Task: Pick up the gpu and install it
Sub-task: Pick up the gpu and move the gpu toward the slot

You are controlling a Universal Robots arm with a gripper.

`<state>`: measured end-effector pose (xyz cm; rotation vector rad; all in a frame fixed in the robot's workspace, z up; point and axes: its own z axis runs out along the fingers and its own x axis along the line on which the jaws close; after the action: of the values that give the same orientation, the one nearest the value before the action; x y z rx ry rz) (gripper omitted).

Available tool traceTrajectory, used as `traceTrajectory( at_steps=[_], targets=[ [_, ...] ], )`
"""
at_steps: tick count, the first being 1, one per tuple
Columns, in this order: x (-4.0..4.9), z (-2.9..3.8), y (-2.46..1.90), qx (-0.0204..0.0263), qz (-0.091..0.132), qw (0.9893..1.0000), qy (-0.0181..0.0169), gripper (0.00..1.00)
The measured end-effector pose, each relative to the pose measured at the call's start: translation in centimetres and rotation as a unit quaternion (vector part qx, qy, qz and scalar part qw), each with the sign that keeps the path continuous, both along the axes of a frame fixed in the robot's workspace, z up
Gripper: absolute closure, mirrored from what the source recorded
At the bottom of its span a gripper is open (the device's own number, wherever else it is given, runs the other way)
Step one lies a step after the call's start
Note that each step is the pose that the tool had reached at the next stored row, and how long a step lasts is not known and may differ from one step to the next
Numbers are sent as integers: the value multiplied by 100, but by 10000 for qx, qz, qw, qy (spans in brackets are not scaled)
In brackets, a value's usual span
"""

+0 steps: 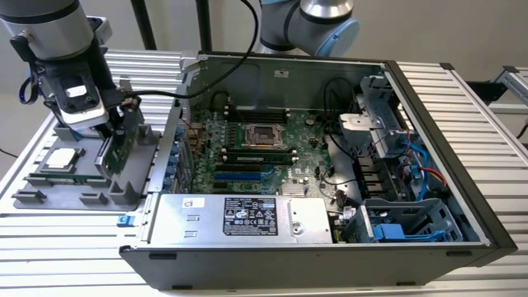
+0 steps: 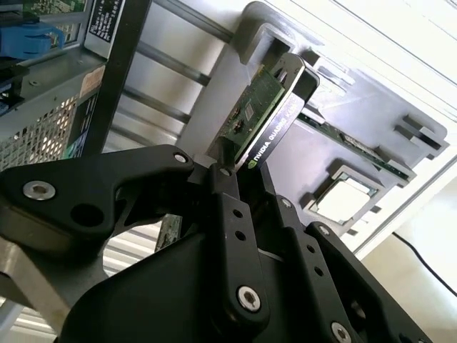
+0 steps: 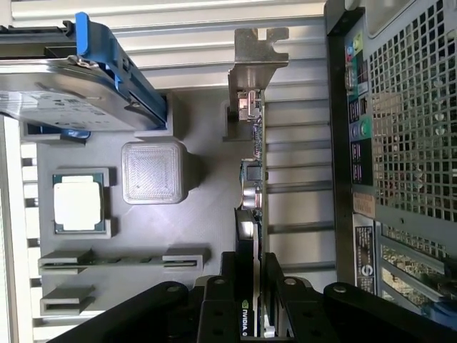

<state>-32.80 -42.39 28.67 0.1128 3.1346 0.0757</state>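
One gpu (image 3: 250, 179) stands on edge at the grey holder (image 3: 207, 214), long axis level, top edge clamped in the end effector (image 3: 250, 275) directly above.

Silver arm (image 1: 51, 28), blue caps (image 1: 345, 32), black jaws

exterior view: high, down onto open case (image 1: 289, 269) | both wrist views: close, sharing gpu (image 2: 265, 114) and tray (image 3: 207, 214)

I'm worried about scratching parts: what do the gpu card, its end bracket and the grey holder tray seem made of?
Thin green-and-black gpu card: green circuit board, likely fibreglass; shroud looks matt black plastic. Silver end bracket: bare sheet metal, by its dull sheen and bent tab. Grey holder tray: probably matt moulded plastic.
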Motion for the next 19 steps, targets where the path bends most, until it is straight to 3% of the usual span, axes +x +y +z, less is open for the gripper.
traceTrajectory(
  at_steps=[6,19],
  targets=[
    [0,78,0,0,0,10000,0,100],
    [0,159,0,0,0,10000,0,100]
  ],
)
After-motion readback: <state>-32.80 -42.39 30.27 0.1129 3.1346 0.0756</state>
